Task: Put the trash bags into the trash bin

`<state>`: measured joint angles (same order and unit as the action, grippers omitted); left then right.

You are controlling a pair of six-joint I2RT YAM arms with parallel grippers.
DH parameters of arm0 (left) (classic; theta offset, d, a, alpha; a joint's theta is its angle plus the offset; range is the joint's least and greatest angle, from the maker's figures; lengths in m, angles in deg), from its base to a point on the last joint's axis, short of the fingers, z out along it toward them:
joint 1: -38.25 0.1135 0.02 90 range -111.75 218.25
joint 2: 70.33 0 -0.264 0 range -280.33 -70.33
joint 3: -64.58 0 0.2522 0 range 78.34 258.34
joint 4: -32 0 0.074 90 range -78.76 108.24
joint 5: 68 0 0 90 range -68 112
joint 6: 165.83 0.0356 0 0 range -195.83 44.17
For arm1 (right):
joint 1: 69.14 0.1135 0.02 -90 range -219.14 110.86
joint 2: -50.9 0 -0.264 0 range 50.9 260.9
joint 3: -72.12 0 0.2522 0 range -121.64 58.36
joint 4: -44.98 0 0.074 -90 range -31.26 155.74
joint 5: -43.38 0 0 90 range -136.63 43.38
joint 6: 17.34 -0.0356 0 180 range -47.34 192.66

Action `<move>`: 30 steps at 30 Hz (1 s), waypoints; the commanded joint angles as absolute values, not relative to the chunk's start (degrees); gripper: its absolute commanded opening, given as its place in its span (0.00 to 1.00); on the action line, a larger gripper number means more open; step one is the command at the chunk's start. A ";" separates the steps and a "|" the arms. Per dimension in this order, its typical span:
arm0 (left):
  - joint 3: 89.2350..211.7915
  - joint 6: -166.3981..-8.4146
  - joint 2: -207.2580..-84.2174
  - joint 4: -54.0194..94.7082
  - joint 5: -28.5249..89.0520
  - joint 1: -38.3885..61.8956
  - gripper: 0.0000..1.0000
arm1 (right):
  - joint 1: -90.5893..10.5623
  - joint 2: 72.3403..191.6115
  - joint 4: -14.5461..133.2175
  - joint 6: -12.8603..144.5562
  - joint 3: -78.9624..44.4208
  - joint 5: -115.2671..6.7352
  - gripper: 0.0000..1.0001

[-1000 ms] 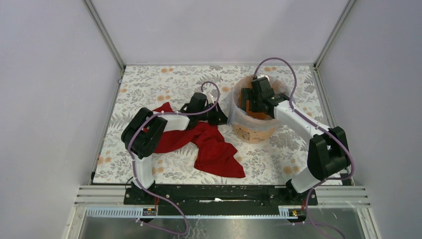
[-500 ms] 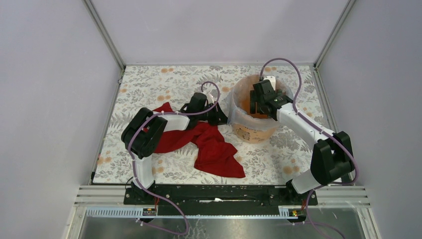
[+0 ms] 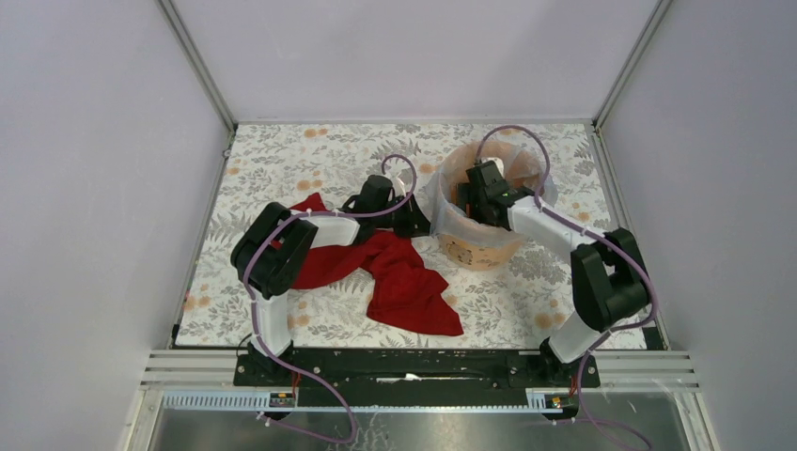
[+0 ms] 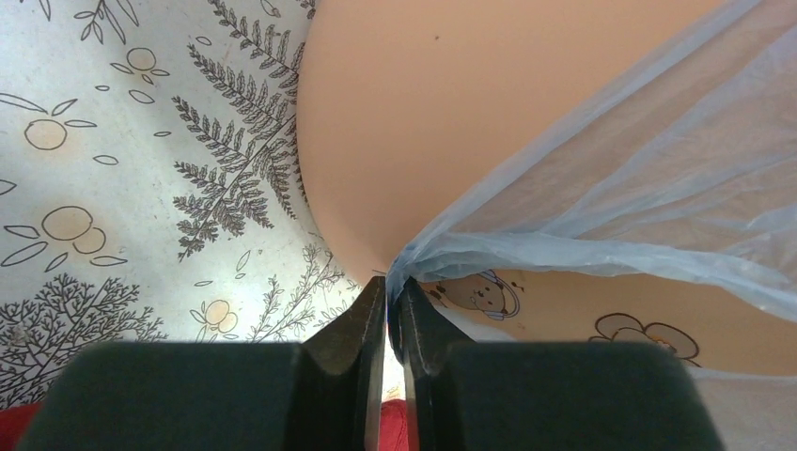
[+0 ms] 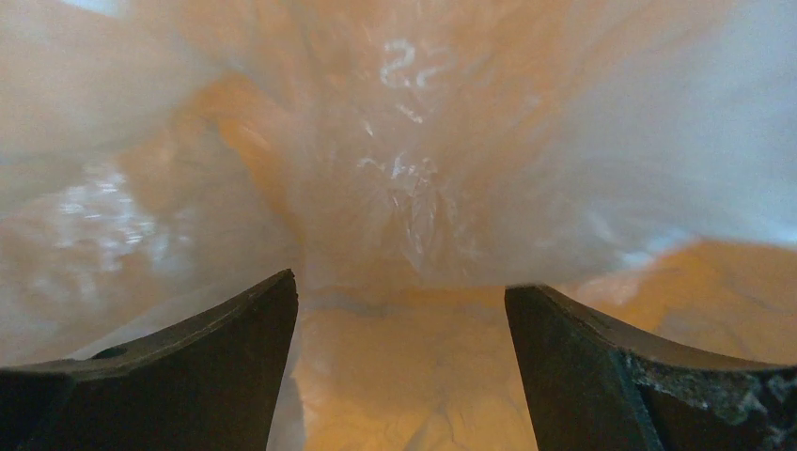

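The bag [image 4: 658,188] is mostly in the bin [image 3: 475,246], I reckon; my left fingers [image 4: 376,315] pinch its edge outside, right fingers [image 5: 235,348] spread inside.

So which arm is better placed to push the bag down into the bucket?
Probably right. The right gripper is open inside the bucket, facing the bag; the left gripper is shut on the bag's edge outside it.

A: Item one, left arm [image 3: 315,230]?
B: Elbow folded above its base, forearm reaching forward and right. Left gripper [image 4: 393,285] low, jaws almost together, pinching a fold of the trash bag [image 4: 658,169].
A: Item two, right arm [image 3: 550,228]?
B: Elbow raised at the right, forearm stretched left. Right gripper [image 5: 399,296] tipped downward, jaws wide apart.
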<state>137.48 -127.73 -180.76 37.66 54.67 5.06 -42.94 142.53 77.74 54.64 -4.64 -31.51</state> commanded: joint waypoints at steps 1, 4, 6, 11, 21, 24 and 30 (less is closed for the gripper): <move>139.22 -125.95 -179.45 37.85 54.03 4.86 0.14 | -43.07 146.02 73.30 52.70 -2.15 -33.19 0.88; 139.55 -125.84 -179.45 37.84 54.08 4.83 0.15 | -43.33 147.86 72.85 53.03 -2.50 -33.75 0.88; 139.73 -125.79 -179.49 37.84 54.16 4.85 0.17 | -43.30 148.63 73.52 53.81 -3.55 -33.34 0.88; 140.02 -123.07 -178.08 35.13 53.79 4.90 0.21 | -43.34 145.33 77.39 54.62 -6.23 -32.81 0.88; 135.93 -118.17 -169.11 29.76 51.62 9.16 0.48 | -43.39 133.66 86.78 56.84 -12.44 -30.63 0.99; 135.74 -117.60 -166.14 28.67 51.98 11.18 0.58 | -43.40 131.14 89.20 57.55 -15.65 -30.52 1.00; 136.56 -122.65 -165.79 35.44 54.98 15.22 0.79 | -43.43 127.45 93.35 58.74 -21.40 -29.83 1.00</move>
<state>135.99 -119.60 -166.32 29.18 52.92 13.13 -43.23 130.86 88.83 56.94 -16.68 -32.04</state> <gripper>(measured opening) 0.726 0.993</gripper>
